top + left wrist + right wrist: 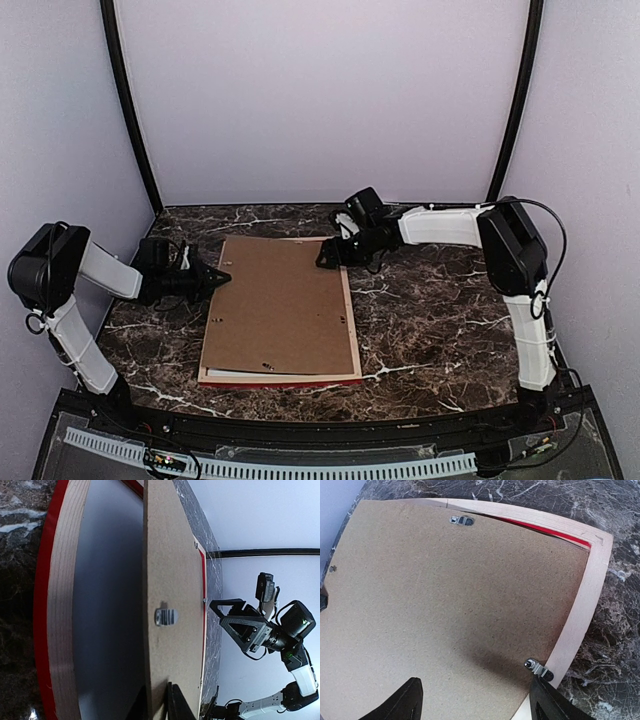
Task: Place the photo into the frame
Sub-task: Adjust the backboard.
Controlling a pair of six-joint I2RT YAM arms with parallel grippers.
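Pale lilac walls and two black corner posts enclose a dark brown marble table. At left centre, the left gripper is clamped on the left edge of the brown backing board. That edge is lifted off the frame, which lies face down in the middle of the table. At the frame's upper right corner the right gripper hovers, jaws apart.

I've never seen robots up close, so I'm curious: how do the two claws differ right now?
The left gripper is shut on the board's left edge, which is raised off the frame; the right gripper is open, holding nothing. The left one reaches in from the side; the right one hangs over the board's far right corner. Both are black and two-fingered.
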